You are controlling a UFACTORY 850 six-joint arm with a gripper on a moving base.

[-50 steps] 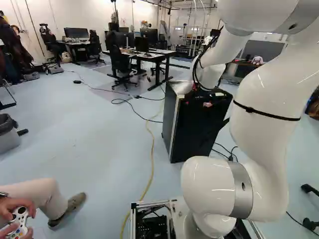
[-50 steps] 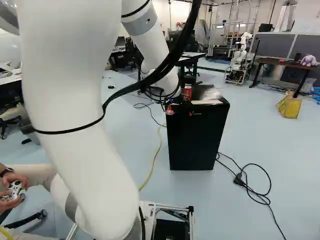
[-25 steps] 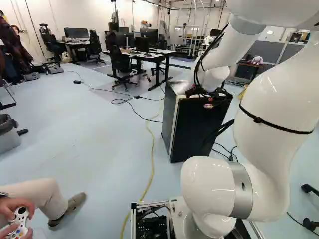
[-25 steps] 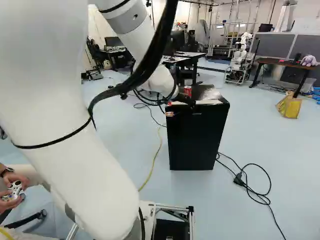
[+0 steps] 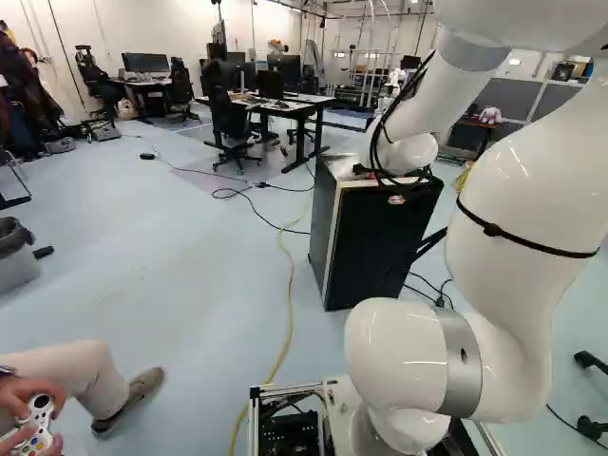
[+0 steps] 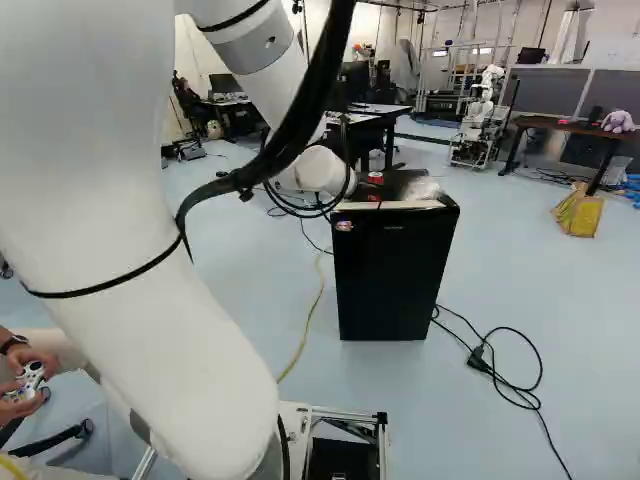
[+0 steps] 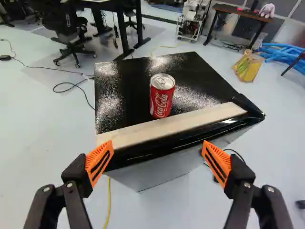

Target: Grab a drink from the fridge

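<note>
In the right base view my black gripper (image 6: 367, 190) shows only in part, low by the top of the black fridge (image 6: 395, 275). A red drink can (image 6: 375, 178) stands upright on that top, its lower part hidden there. In the wrist view the gripper (image 7: 157, 160) is wide open, orange pads apart, with nothing between them. Ahead of it, roughly centred, the can (image 7: 162, 98) stands on the glossy fridge top (image 7: 128, 90), behind a pale strip (image 7: 171, 126) along the edge facing the gripper. The can touches neither finger. The fridge door looks shut.
Clear plastic (image 6: 423, 188) lies on the fridge. Black cables (image 6: 490, 365) and a yellow cable (image 5: 288, 313) run over the floor. Desks (image 5: 294, 106) and another robot (image 6: 482, 115) stand farther back. A person's hands hold a controller (image 5: 38, 418) at the left.
The forearm has swung left in the right base view, mostly in the first half second, and the wrist has since tilted and the gripper has risen. Base, fridge and can look unmoved.
</note>
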